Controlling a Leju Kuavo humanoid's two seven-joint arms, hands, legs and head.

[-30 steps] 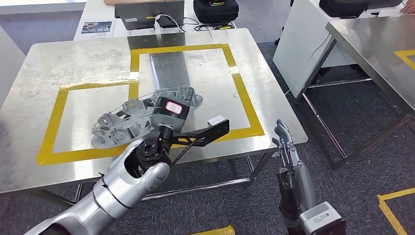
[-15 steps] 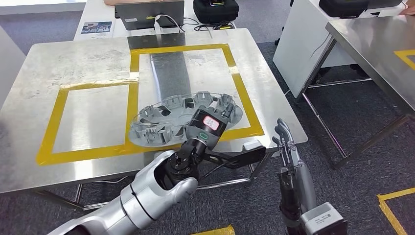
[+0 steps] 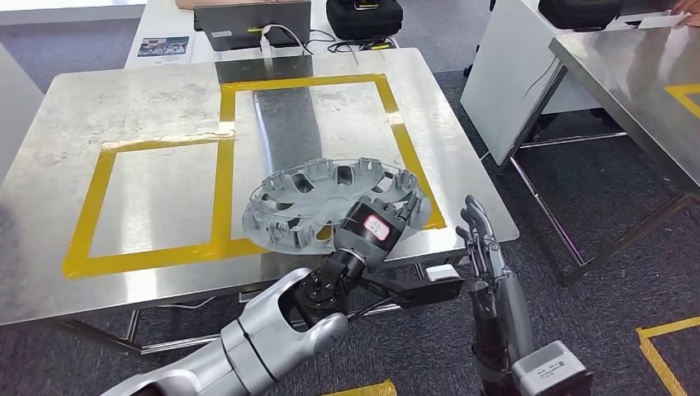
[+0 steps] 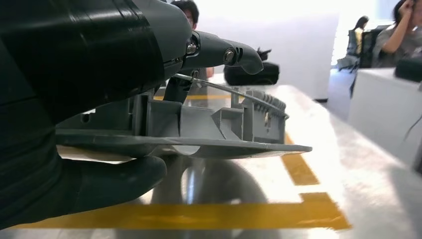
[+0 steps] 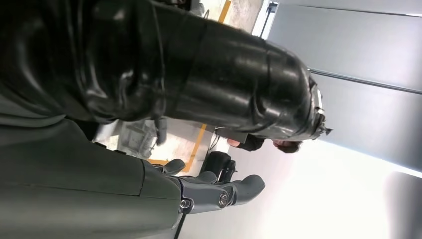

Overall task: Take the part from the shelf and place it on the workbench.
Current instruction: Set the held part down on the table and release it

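The workbench point(image 3: 148, 99), a steel table marked with yellow tape point(image 3: 87, 223) in two rectangles, fills the upper left and centre of my head view, with another steel table point(image 3: 636, 74) at the upper right edge. The part point(image 3: 330, 202), a grey round wheel cover with ribbed tabs around its rim, sits low in the centre of the frame, over the near right corner of the taped outline; in my left wrist view its flat underside point(image 4: 199, 147) hangs just above the steel with a shadow beneath, so it is not resting there. My left hand point(image 3: 371, 229) holds the part at its near edge, thumb under the flat rim and fingers point(image 4: 224, 52) over the ribbed top, pinching it between them. My right hand point(image 3: 487, 247) stands at the lower right of the frame beside the workbench's near right corner, holding nothing, its fingers straight and loosely apart, pointing up
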